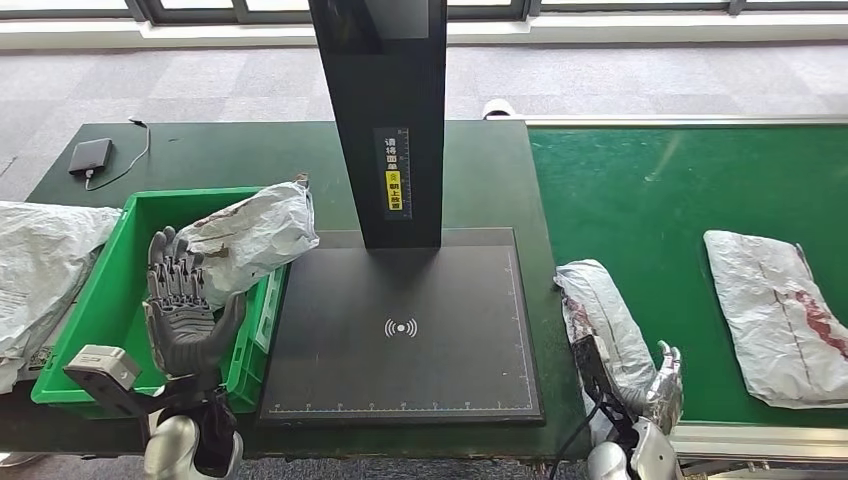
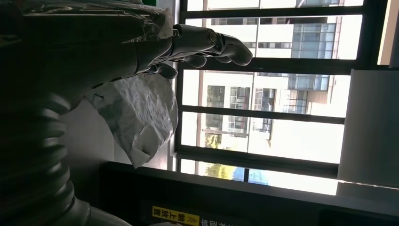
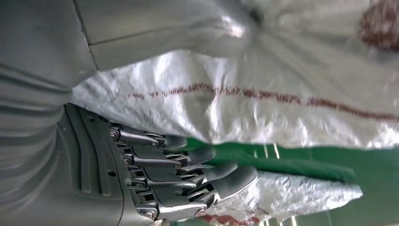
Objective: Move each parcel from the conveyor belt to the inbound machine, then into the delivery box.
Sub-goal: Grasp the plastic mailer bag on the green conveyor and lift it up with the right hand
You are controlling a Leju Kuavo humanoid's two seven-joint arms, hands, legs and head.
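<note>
1. Scene layout. The inbound machine [image 1: 400,330] is a dark scan plate with an upright column, standing between the green delivery box [image 1: 110,300] on the robot's left and the green conveyor belt [image 1: 650,220] on its right.
2. Parcel at the box. A white parcel [image 1: 255,238] lies tilted across the box's rim on the machine side, one end inside the box and the other projecting toward the scan plate. It is not yet fully inside.
3. Left hand. The left hand [image 1: 180,300] is raised, palm up, over the box interior. Its fingers are extended and apart; their tips stand clear of the tilted parcel. No closed grip is visible; the hand has released the parcel rather than clamping it.
4. Next parcel. A second white parcel [image 1: 600,320] lies at the belt's near edge, just beside the scan plate, with its long axis running away from the robot. A third parcel [image 1: 780,315] lies further right on the belt, well apart.
5. Right hand. The right hand [image 1: 665,385] is the nearer hand. It sits at the near end of the second parcel, with the thumb over it and the fingers [image 3: 197,174] partly curled at its other face. Whether the grip is firm cannot be told.
6. Judgement. The coming move is probably a leftward transfer of the second parcel onto the plate.
</note>
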